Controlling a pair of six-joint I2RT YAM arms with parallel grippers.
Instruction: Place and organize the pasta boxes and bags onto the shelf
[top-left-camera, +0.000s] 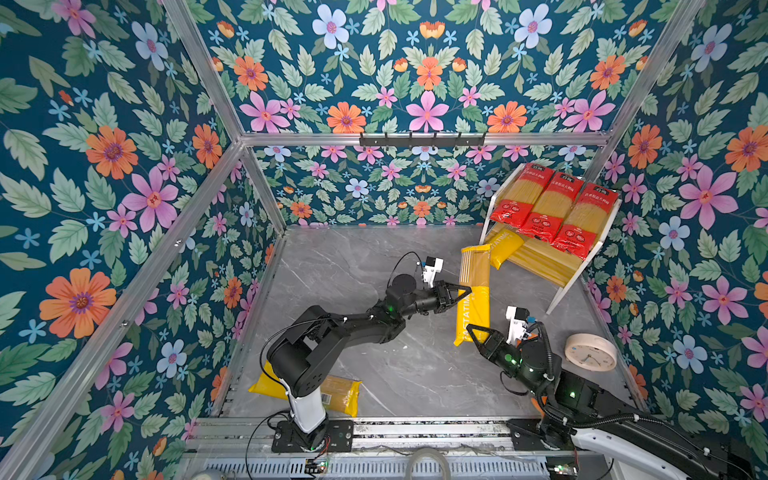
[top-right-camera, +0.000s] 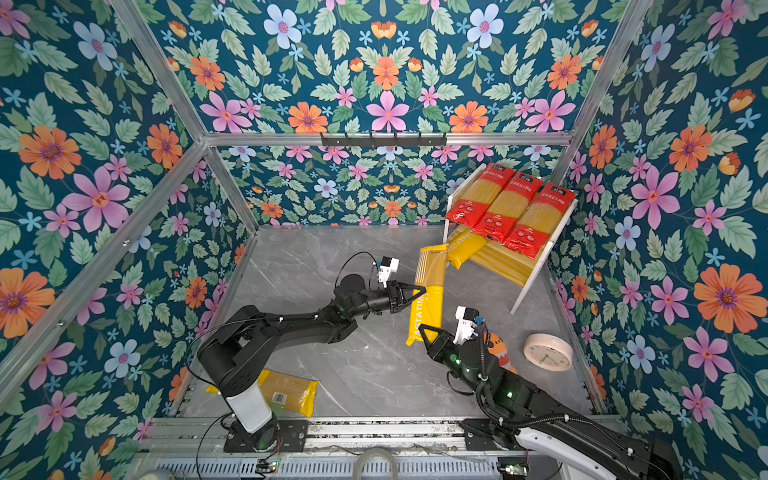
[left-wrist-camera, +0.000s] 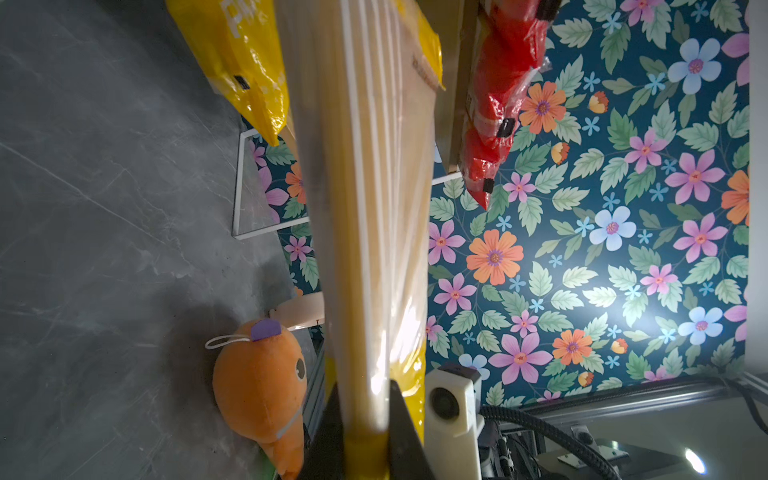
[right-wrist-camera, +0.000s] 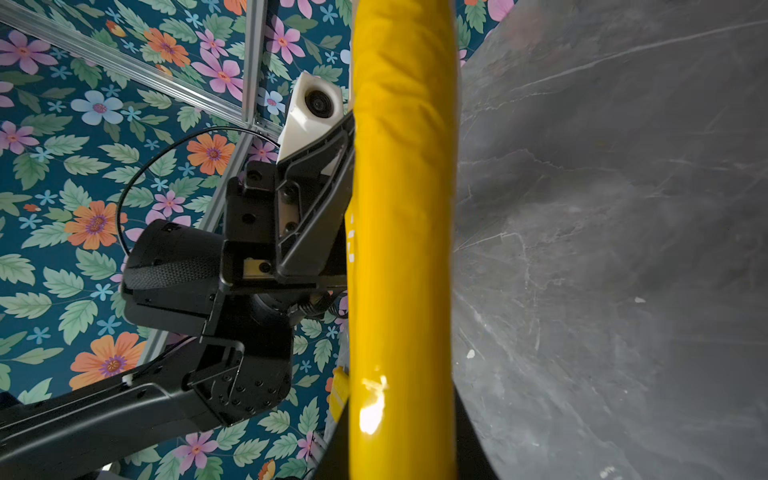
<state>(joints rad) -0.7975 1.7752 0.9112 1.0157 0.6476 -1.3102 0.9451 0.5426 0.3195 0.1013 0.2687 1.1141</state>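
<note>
Holding the pack: the left gripper has its black jaws clamped across the middle of the held yellow pack. In the left wrist view the pack is pinched between the 2 fingers.
Right tool: the right gripper is at the pack's near end. In the right wrist view its dark fingers press both sides of the pack, closed on it.
Pack in hand: it is long and narrow, in glossy film. The ends are yellow with white lettering, and the clear ribbed middle shows straight pale strands. It points toward the rack, with its far end just beside the lower tier's front.
Rack: the shelf has 2 slanted light-wood slat boards in a thin white frame. It stands at the far right of the tabletop.
Upper tier: the 3 red packs lie side by side, with crinkly red ends and clear middles full of strands.
Lower tier: the lower-tier yellow pack rests on the slats at the left, its end overhanging the front edge.
Off the rack: the loose yellow pack lies flat near the front edge, partly hidden behind the left arm.
Surface: the tabletop is smooth grey stone-look with pale veins.
Bystanders: a round cream clock lies flat at the right. A soft orange plush toy sits behind the right arm.
</note>
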